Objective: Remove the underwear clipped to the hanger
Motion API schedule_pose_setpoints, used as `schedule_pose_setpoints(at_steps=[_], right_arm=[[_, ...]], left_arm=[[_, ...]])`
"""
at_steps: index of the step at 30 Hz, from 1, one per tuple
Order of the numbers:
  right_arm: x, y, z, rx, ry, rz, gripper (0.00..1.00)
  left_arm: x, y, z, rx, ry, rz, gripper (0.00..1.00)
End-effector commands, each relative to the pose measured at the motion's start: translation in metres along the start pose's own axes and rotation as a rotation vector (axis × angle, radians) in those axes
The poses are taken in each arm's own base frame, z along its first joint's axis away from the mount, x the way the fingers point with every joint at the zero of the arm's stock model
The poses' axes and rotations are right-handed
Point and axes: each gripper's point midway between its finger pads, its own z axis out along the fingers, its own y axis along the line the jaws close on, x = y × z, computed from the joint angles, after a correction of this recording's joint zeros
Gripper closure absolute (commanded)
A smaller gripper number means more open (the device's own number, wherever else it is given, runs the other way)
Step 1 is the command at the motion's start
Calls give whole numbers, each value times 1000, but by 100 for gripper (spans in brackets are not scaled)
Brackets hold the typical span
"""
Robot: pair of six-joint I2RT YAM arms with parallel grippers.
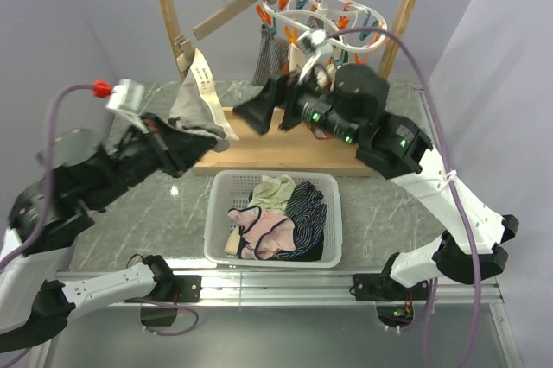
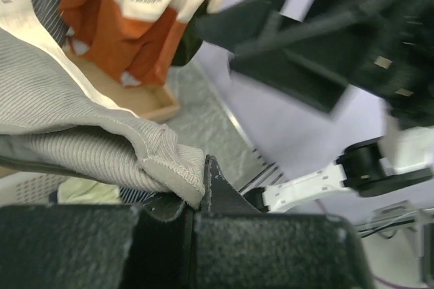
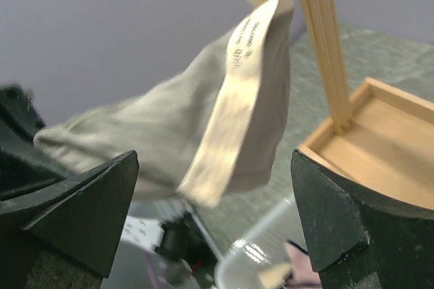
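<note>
The white hanger point(image 1: 324, 12) with orange and teal pegs hangs from the wooden rod at the right. A grey pin-striped underwear point(image 1: 270, 57) hangs from it, and a rust-orange one point(image 2: 129, 31) shows in the left wrist view. My left gripper point(image 1: 183, 149) is shut on the lower hem of a taupe-grey underwear point(image 1: 200, 100) with a cream printed band, stretched up toward the rack's left post. The ribbed cloth point(image 2: 81, 146) is pinched between the shut jaws of the left gripper point(image 2: 200, 194). My right gripper point(image 1: 270, 104) stands open and empty, facing that cloth point(image 3: 169, 133).
A white basket point(image 1: 216, 212) holding several garments sits in front of the rack. The rack's wooden base tray point(image 3: 380, 140) and left post point(image 3: 325, 45) stand well away from the right gripper point(image 3: 213, 214). A wooden hanger point(image 1: 229, 14) hangs tilted on the rod.
</note>
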Motion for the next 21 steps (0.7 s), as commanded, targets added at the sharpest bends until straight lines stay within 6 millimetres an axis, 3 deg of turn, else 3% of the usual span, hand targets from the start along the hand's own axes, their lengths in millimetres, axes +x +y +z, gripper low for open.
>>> schedule_pose_setpoints(at_steps=[1, 2, 3, 4, 5, 6, 8, 9, 10, 13, 17, 18, 20, 21], right_arm=[[32, -13, -9, 141, 87, -232, 0], [39, 4, -18, 126, 75, -269, 0], [58, -16, -16, 210, 87, -309, 0], [43, -8, -28, 191, 5, -310, 0], [47, -9, -32, 188, -14, -306, 0], [73, -20, -31, 198, 20, -313, 0], [62, -14, -45, 168, -65, -283, 0], [78, -18, -46, 170, -43, -299, 0], [79, -21, -47, 188, -50, -314, 0], [97, -31, -43, 248, -17, -399, 0], [102, -32, -32, 298, -82, -522, 0], [94, -24, -27, 276, -142, -507, 0], [99, -25, -21, 277, -174, -558, 0], [88, -17, -18, 267, -245, -532, 0]], left_arm=[[38, 17, 31, -43, 134, 56, 99], [41, 17, 38, -48, 142, 50, 99], [38, 15, 41, -37, 130, 47, 99], [37, 14, 42, -35, 125, 49, 99], [33, 16, 43, -51, 108, 50, 99], [31, 18, 45, -64, 100, 51, 99], [23, 18, 44, -78, 81, 61, 99], [23, 20, 47, -94, 79, 62, 99], [20, 18, 46, -92, 77, 68, 99], [21, 14, 51, -83, 104, 70, 99], [26, 5, 58, -47, 136, 53, 99], [27, 3, 58, -39, 140, 49, 99], [26, 1, 57, -31, 138, 39, 99], [23, -3, 56, -22, 136, 31, 99]])
